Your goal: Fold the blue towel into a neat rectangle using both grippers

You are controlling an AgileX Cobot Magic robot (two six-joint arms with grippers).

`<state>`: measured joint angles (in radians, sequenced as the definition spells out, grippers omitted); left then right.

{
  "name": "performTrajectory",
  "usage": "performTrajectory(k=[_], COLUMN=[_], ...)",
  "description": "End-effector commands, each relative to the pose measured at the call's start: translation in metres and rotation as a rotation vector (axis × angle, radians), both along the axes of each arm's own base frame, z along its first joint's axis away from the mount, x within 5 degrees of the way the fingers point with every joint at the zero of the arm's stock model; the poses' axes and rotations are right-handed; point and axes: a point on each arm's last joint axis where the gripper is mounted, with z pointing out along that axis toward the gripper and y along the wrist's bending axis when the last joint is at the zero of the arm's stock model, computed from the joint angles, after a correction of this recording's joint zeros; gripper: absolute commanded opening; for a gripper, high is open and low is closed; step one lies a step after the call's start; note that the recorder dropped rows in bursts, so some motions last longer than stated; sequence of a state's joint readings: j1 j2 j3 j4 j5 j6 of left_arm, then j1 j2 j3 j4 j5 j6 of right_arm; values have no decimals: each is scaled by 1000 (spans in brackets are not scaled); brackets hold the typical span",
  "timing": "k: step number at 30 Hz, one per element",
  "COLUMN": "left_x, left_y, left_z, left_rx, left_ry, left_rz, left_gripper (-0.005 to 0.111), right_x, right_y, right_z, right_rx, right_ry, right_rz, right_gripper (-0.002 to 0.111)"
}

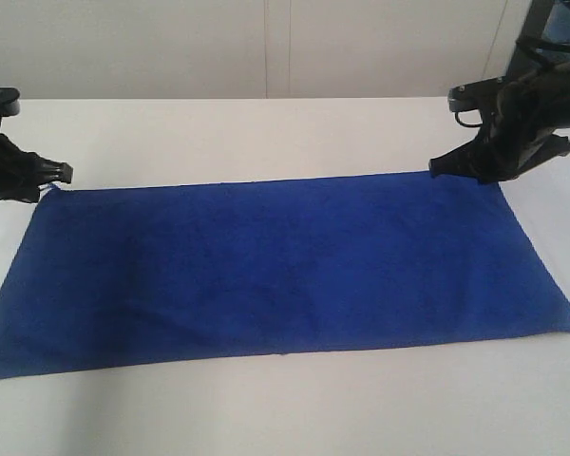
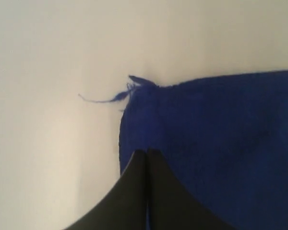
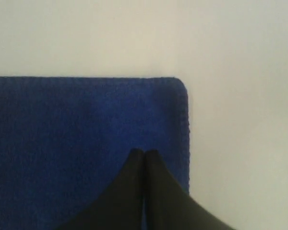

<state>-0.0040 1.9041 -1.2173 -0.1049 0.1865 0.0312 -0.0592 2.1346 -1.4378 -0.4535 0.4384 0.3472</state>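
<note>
Lying on white table [image 1: 266,133], blue towel [image 1: 275,266]

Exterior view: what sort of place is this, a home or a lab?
Probably a lab test bench: a white table against a plain pale wall, one blue towel spread flat, with the left gripper and right gripper at its far corners.

- Setting: a robotics lab or test cell.
- Bench [image 1: 285,418]: a plain white, flat work surface.
- Wall [image 1: 152,47]: bare pale panels with vertical seams, directly behind the bench.
- Left arm [image 1: 5,163] and right arm [image 1: 527,119]: black, jointed and cabled, one at each bench end.
</note>
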Motion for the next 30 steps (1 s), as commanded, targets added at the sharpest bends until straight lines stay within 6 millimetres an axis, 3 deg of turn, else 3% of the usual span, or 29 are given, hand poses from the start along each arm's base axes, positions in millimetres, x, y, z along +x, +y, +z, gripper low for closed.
performTrajectory(k=[1, 12, 19, 30], left_x=[19, 39, 50, 62], left_y=[0, -10, -14, -14], left_z=[-19, -39, -53, -48], left_rx=[-19, -9, -4, -4], left_ry=[36, -13, -9, -45], left_rz=[15, -1, -12, -12], left_gripper=[0, 0, 0, 0], right_x=[8, 19, 18, 17], right_y=[-4, -4, -6, -28], right_z=[0, -24, -30, -28], right_rx=[-24, -31, -63, -55], right_ry=[-20, -31, -4, -17], right_rz=[31, 69, 87, 14], right_gripper=[0, 0, 0, 0])
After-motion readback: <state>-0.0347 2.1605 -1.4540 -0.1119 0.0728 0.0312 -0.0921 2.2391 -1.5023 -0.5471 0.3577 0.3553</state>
